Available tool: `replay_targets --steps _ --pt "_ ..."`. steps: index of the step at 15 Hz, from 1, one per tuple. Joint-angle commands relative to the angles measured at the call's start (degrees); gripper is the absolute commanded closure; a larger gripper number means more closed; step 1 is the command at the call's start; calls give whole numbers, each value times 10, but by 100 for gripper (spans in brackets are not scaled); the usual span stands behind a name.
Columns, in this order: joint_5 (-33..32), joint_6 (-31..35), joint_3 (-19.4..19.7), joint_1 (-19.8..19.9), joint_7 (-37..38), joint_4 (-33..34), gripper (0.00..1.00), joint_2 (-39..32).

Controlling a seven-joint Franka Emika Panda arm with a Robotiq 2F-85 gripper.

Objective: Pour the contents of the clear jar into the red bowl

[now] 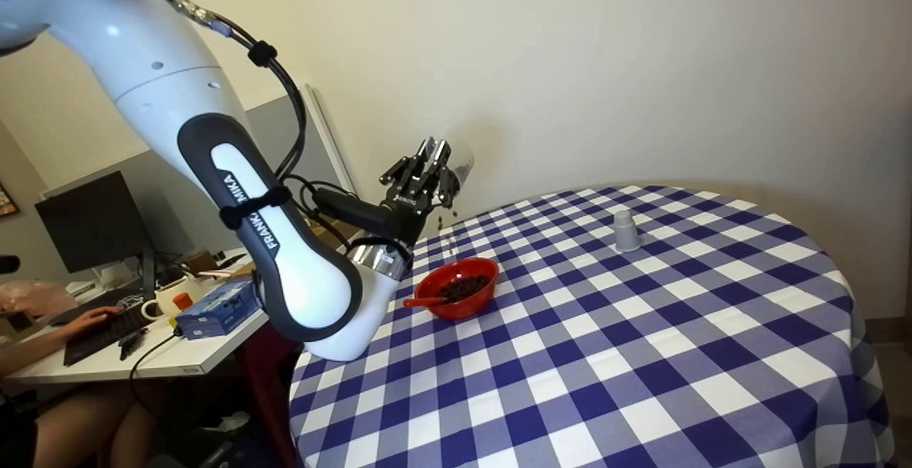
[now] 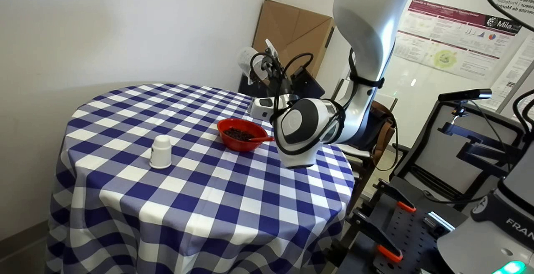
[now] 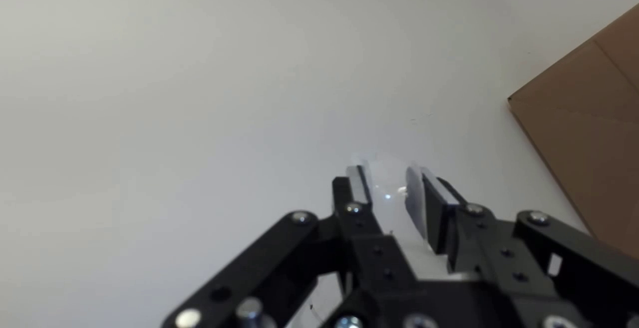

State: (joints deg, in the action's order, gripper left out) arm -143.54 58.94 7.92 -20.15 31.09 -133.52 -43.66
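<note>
The clear jar shows faintly in both exterior views (image 1: 464, 162) (image 2: 248, 60), tilted in the air above the far side of the bowl. My gripper (image 1: 436, 158) is shut on the jar; in the wrist view its two fingers (image 3: 392, 190) stand apart with see-through jar wall between them. A few small dark pieces (image 1: 439, 224) fall below the jar toward the bowl. The red bowl (image 1: 472, 308) stands upright on the table, also in an exterior view (image 2: 238, 145). It holds a heap of dark pieces. The jar's inside is hard to make out.
A red handle (image 1: 422, 302) sticks out over the bowl's rim. A white upside-down cup (image 1: 626, 231) stands on the round checkered table (image 1: 641, 354). A wall rises behind the table. A cardboard box (image 2: 292, 28) stands beyond it. A desk (image 1: 192, 357) with a seated person adjoins.
</note>
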Motion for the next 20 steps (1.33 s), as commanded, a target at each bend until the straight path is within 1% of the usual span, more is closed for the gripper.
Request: replay_targets --steps 1,8,20 --pt "-10 -24 16 -12 16 10 91 -15" --pt "-10 -54 24 -20 34 16 91 -28" --pt "-10 -102 27 -18 43 34 91 -57"
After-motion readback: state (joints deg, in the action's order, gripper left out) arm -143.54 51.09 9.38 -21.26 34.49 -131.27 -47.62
